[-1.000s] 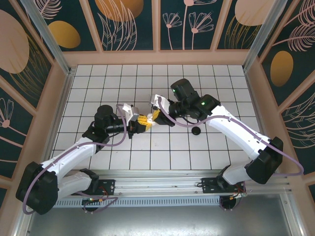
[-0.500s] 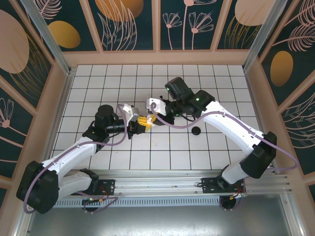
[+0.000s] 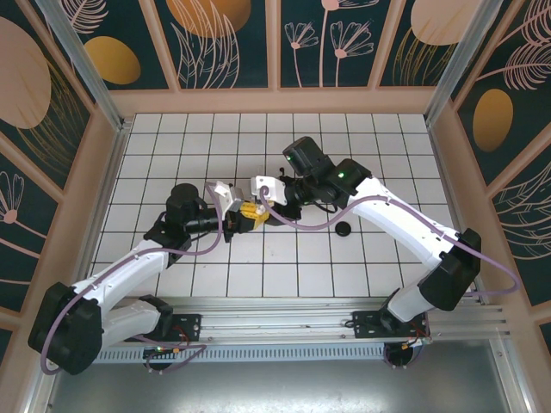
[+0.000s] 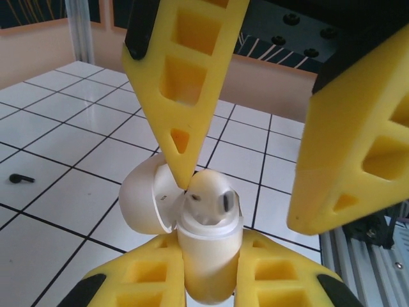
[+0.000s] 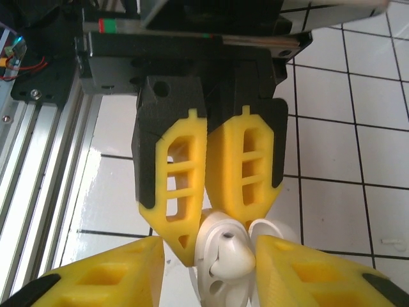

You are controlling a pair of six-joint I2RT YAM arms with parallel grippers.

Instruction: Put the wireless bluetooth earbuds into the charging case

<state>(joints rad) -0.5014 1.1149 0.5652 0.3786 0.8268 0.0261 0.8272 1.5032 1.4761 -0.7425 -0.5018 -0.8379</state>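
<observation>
My left gripper is shut on a white charging case, held upright with its lid swung open to the left. A white earbud sits in the case's mouth, its head sticking up. My right gripper hangs over the case with its jaws open; one fingertip touches the spot between the lid and the bud, the other stands apart on the right. From the right wrist, the earbud lies between that gripper's spread fingers. Both grippers meet at mid-table.
A tiny dark stemmed bud lies on the white tiles, far left of the left wrist view. A small round black object rests on the tiles under the right forearm. The metal rail runs along the near edge.
The right gripper has moved left onto the case held by the left gripper and opened its jaws, letting go of the earbud, which now sits in the case. The left arm stayed still.
</observation>
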